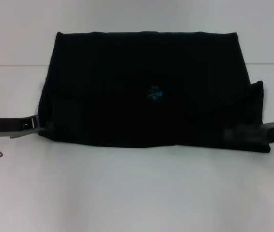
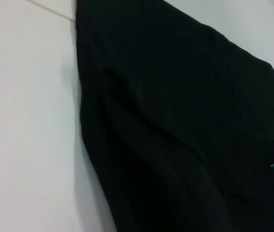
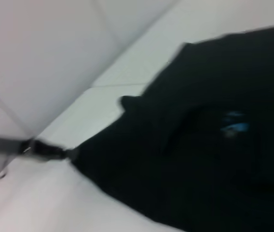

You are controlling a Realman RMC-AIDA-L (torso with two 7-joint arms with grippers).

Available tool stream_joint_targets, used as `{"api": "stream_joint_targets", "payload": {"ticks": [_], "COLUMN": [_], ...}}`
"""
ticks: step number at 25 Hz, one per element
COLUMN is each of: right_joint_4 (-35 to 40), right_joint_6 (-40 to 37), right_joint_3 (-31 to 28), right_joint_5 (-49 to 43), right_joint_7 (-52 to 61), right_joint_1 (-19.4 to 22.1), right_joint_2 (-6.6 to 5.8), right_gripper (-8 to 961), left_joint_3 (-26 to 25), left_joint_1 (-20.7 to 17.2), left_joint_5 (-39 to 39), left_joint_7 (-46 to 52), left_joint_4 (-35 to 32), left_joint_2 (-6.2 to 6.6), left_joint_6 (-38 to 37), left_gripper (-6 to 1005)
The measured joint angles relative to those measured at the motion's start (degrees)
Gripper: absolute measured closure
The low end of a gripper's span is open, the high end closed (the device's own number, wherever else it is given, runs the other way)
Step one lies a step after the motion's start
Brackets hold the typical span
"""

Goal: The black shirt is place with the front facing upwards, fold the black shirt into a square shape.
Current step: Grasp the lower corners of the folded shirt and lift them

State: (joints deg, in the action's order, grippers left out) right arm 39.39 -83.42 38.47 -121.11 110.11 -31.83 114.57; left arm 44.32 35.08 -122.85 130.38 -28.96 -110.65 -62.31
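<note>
- Black shirt [image 1: 146, 92]: wide folded band on white desk [image 1: 137, 193].
- Left end effector [image 1: 36, 126], right end effector [image 1: 267, 133]: at near corners; grip cannot be told.
- Handling advice: lift both corners evenly, keep edge taut.

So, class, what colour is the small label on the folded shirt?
Blue, on the black shirt; the label shows best in the head view.
</note>
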Motion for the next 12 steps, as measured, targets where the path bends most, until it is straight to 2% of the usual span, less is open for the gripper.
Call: {"api": "stream_joint_targets", "payload": {"ticks": [4, 6, 9, 12], "right_joint_4": [7.99, 11.75, 16.64, 18.01], "right_joint_6": [-3.88, -5.73, -8.07, -9.52], "right_joint_3": [-0.07, -0.65, -1.65, -1.95], "right_joint_5": [-6.33, -10.23, -17.98, -28.34], "right_joint_7": [16.92, 25.87, 36.50, 39.64], "right_joint_1": [-1.45, -2.80, -5.23, -8.56], "right_joint_2": [-3.81, -5.22, -5.85, -5.11], "right_gripper": [143, 146, 147, 146], "left_joint_3": [-0.26, -1.20, -3.22, -3.72], "left_joint_1": [-0.52, -0.68, -0.94, -0.95], "left_joint_5": [-0.05, -0.04, -0.01, -0.13], "left_joint_7": [-1.04, -2.13, -4.33, -5.40], "left_joint_4": [-0.31, -0.31, -0.31, -0.31], "left_joint_2": [0.39, 0.78, 1.15, 1.31], "left_joint_6": [-0.71, -1.82, -3.72, -4.27], "left_gripper": [966, 966, 966, 966]}}
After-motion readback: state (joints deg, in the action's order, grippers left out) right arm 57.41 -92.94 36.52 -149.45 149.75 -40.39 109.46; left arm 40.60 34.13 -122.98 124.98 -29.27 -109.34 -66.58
